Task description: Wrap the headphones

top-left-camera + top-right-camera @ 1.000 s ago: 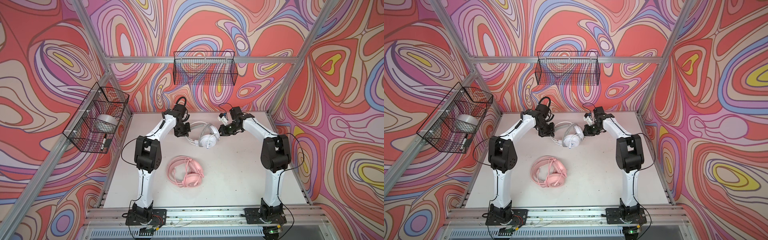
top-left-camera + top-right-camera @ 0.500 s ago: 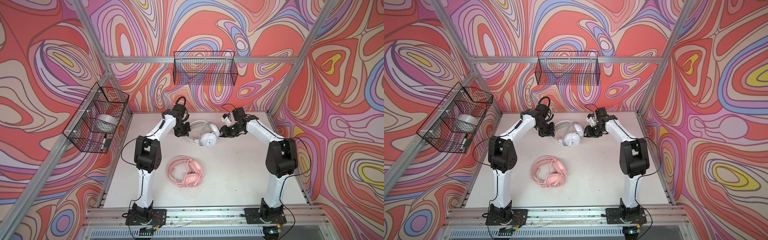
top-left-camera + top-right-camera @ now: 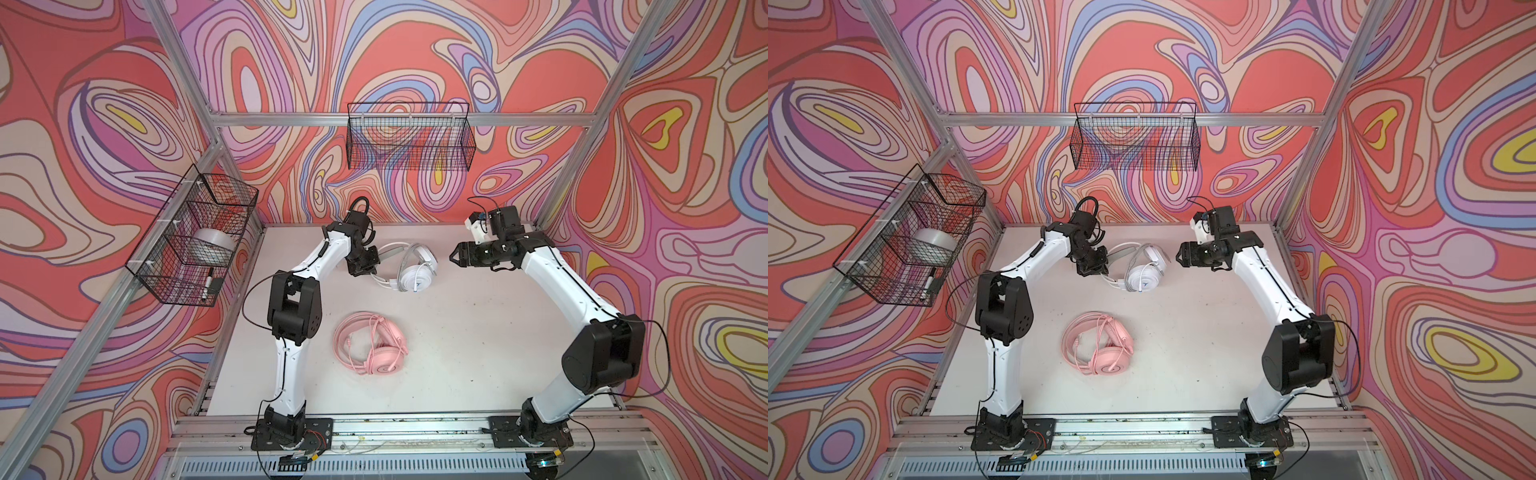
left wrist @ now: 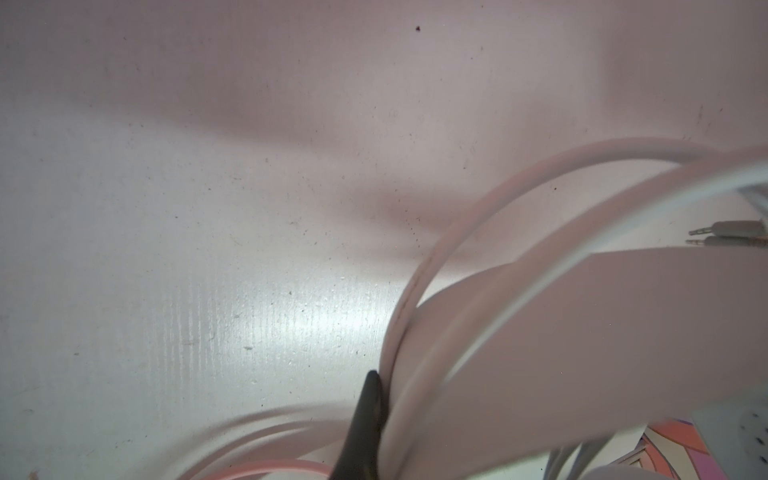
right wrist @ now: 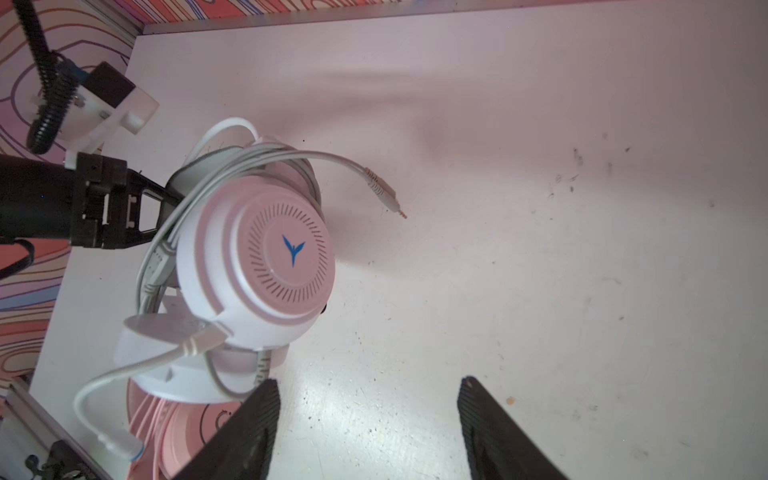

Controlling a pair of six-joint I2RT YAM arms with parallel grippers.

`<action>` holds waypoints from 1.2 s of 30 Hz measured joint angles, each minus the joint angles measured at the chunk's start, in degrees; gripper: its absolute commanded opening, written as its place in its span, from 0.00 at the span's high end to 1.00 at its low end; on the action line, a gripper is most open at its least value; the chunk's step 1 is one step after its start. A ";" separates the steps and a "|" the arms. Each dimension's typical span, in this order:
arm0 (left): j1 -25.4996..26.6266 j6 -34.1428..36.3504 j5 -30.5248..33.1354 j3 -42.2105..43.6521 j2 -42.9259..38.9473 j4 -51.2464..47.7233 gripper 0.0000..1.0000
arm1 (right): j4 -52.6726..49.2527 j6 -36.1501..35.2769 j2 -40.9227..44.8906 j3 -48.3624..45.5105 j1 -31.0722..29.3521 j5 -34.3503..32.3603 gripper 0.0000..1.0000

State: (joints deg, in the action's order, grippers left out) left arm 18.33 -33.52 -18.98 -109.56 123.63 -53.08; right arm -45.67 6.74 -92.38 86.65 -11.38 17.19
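One white headset (image 3: 415, 274), one pink headset (image 3: 384, 361), two wire baskets (image 3: 409, 153) (image 3: 183, 270) and two robot arms (image 3: 291, 307) (image 3: 598, 353).

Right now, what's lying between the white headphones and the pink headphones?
Nothing; in both top views the table between the white headphones and the pink headphones is bare.

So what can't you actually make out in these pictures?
- Left claw: left wrist view shows one blurred finger; the white headphones hide the rest, so band or cable grip is unclear.
- Pink headphones: right wrist view, mostly behind the white pair.
- Pen in the side basket: too small in both top views.
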 measured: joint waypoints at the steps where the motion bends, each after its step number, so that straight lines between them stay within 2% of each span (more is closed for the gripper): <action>1: 0.00 -0.28 0.24 0.26 0.00 0.13 1.00 | 0.55 0.20 1.75 -1.42 0.07 -0.72 0.03; 9: 0.00 -3.10 2.69 1.84 0.02 2.19 1.00 | 6.97 4.44 11.47 -17.33 0.07 -4.59 0.02; 15: 0.00 -5.73 3.48 3.08 0.66 5.14 1.00 | 10.91 7.32 14.99 -26.51 0.07 -6.05 0.01; 18: 0.02 -6.99 3.78 3.63 1.42 6.64 0.96 | 12.92 8.15 15.87 -29.62 0.07 -6.23 0.01; 24: 0.07 -9.03 4.44 4.55 3.32 8.79 0.87 | 16.15 8.83 18.23 -33.59 0.07 -7.08 0.02; 32: 0.13 -10.93 4.98 5.33 5.95 10.75 0.78 | 17.84 8.17 19.30 -33.73 0.07 -8.28 0.02; 36: 0.13 -11.47 4.81 5.44 6.12 11.50 0.66 | 17.86 7.61 19.30 -33.73 0.07 -8.83 0.01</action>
State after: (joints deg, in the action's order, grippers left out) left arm 18.46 -44.99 -14.17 -104.12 129.75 -41.58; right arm -27.81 14.35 -73.08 52.93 -11.31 8.36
